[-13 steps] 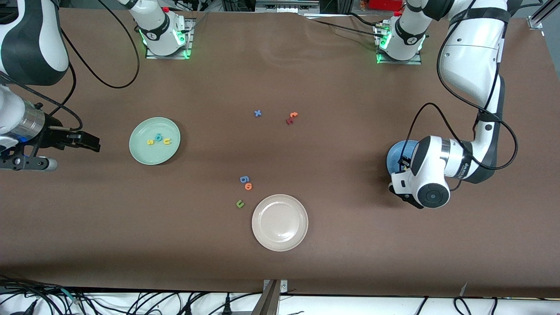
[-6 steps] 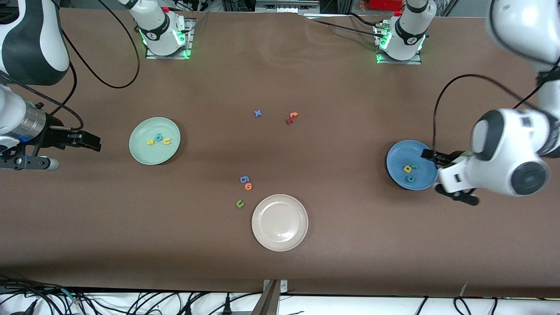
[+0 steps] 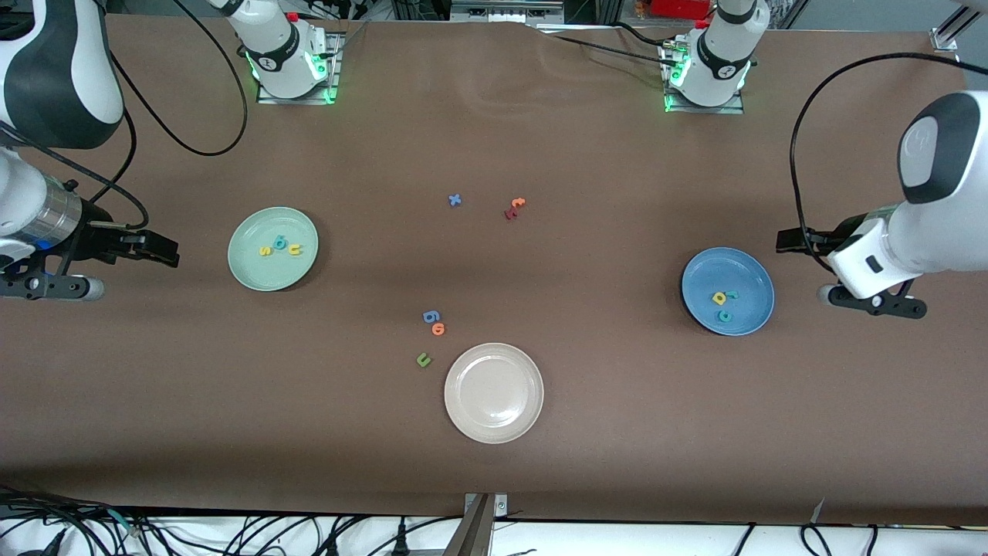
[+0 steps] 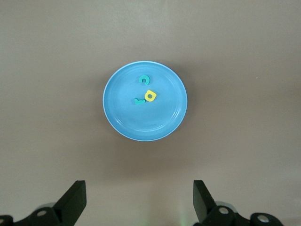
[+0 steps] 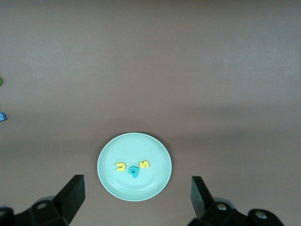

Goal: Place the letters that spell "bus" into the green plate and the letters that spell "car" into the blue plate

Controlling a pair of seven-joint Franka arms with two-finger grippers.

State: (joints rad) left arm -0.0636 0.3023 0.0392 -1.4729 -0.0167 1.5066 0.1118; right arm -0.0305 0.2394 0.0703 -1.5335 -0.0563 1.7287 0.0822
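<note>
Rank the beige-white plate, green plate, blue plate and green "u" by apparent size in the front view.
1. Beige-white plate, slightly largest, though it is nearest the camera.
2. Green plate and blue plate: too alike to rank.
3. Green "u", far smaller.

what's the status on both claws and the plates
Left claw open, beside blue plate; right claw open, beside green plate. Three letters in each plate. Nothing obstructing.

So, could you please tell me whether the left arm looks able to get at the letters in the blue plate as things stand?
Probably yes. The left tool hangs open just off the blue plate, toward the left arm's end of the table, and nothing covers the teal "c", yellow "a" or teal "r".
</note>
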